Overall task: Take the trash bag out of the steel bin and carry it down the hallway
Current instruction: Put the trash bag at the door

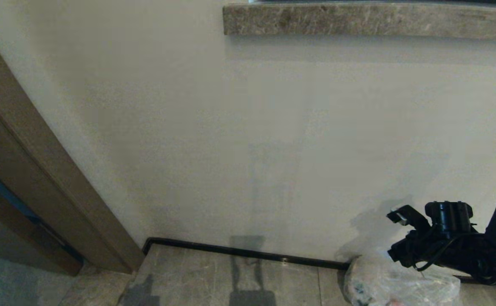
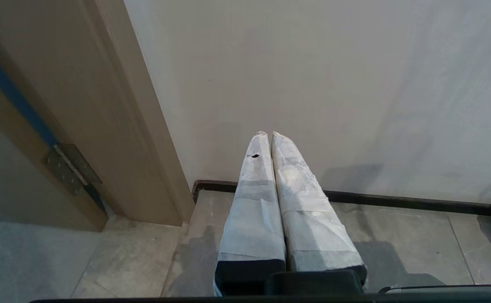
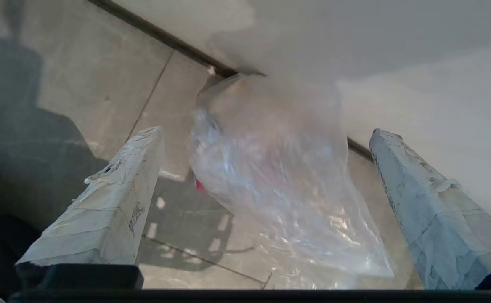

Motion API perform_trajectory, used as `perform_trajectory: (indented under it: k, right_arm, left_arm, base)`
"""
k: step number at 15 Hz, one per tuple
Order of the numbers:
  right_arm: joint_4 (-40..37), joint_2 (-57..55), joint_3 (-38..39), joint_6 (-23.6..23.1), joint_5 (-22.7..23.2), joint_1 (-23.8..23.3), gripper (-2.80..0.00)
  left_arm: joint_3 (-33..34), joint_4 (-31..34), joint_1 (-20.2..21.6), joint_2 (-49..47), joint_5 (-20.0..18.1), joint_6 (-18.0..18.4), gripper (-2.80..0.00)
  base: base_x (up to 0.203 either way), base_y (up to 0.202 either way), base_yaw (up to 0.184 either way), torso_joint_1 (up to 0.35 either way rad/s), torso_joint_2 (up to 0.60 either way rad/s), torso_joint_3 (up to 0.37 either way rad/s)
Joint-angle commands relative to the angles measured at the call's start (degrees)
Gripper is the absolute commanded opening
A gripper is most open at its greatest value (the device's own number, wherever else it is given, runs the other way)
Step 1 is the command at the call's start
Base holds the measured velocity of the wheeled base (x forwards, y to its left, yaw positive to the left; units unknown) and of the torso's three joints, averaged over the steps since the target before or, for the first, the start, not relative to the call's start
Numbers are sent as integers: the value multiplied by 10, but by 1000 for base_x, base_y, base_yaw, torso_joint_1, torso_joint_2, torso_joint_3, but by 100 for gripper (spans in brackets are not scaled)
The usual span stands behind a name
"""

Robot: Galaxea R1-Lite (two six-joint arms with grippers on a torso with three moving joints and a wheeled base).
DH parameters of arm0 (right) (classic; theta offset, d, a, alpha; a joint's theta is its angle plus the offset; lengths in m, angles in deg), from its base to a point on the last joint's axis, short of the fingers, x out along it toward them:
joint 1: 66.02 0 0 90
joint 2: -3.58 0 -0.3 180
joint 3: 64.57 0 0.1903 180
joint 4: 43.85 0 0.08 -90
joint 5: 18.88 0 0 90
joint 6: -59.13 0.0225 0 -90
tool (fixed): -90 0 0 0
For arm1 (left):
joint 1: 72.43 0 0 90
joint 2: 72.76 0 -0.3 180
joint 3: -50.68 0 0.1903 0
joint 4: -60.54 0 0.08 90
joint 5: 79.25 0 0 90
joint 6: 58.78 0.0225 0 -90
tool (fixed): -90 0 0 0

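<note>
The trash bag (image 1: 384,280), crinkled translucent plastic with a bit of red showing through, lies on the hallway floor (image 1: 230,276) against the black skirting at the lower right. My right arm (image 1: 447,242) hangs just above it. In the right wrist view the right gripper (image 3: 266,131) is open wide, and the bag (image 3: 279,176) lies beyond and between its taped fingers (image 3: 115,202) without being pinched. My left gripper (image 2: 269,134) is shut and empty, parked facing the wall. The steel bin is out of view.
A pale wall (image 1: 248,127) stands close ahead, with a stone ledge (image 1: 371,19) high on it. A brown wooden door frame (image 1: 39,170) runs down the left side, its hinge (image 2: 70,168) showing in the left wrist view. Grey floor tiles lie between the frame and the bag.
</note>
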Motion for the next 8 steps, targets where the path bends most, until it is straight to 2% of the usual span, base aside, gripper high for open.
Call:
perform_trajectory:
  k: [1, 5, 8]
  right_arm:
    - [11, 22, 5, 0, 0, -3, 0]
    - [2, 46, 22, 7, -2, -5, 0]
    - [-40, 113, 48, 33, 3, -13, 0]
  left_arm:
    - [7, 0, 0, 0, 0, 0, -280]
    - [7, 0, 0, 0, 0, 0, -280]
    - [7, 0, 0, 0, 0, 0, -280]
  base:
    - [0, 0, 0, 0, 0, 0]
    - [0, 0, 0, 0, 0, 0]
    - [0, 0, 0, 0, 0, 0]
